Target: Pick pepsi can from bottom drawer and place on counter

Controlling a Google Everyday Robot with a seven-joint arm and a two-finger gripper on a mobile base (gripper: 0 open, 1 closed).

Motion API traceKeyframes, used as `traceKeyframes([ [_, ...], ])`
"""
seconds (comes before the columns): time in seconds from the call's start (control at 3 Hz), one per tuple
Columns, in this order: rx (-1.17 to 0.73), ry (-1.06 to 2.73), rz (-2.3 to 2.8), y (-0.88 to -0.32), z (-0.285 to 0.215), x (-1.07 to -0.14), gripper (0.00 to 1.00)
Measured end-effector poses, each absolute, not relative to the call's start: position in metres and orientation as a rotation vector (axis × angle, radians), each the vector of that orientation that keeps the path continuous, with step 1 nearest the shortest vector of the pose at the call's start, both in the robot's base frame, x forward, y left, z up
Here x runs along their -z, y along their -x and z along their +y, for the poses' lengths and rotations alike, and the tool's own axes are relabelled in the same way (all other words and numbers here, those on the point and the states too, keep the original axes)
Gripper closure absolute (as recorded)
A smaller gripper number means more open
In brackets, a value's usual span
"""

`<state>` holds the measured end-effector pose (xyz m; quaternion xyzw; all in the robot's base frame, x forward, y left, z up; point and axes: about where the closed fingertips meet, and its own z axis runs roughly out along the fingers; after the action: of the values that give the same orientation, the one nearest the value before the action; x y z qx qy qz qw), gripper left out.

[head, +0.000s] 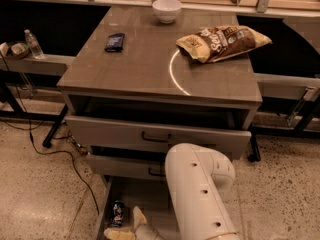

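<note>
The pepsi can (118, 213), blue with a silver top, lies on its side near the left wall of the pulled-out bottom drawer (147, 194). My gripper (129, 227) is low in that drawer, just right of and below the can, at the bottom edge of the view. Its cream fingers (138, 218) are spread and hold nothing. My white arm (200, 194) covers the right half of the drawer. The wood-grain counter (135, 69) with its white arc is above.
On the counter lie a chips bag (222, 41), a white bowl (166, 9) and a flat dark blue packet (114, 41). The two handled drawers (155, 136) stand partly open above the bottom one. Cables (55, 151) run over the floor at left. A water bottle (34, 44) stands on a side shelf.
</note>
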<state>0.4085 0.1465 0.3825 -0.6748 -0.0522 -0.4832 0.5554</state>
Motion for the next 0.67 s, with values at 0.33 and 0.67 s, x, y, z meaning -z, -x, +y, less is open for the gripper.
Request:
traceKeyframes([
  [0.33,1.25,1.619,-0.1,-0.37,0.113,-0.414,0.0],
  [0.67,1.268,1.667,-0.151,-0.325,0.102,-0.424,0.0],
])
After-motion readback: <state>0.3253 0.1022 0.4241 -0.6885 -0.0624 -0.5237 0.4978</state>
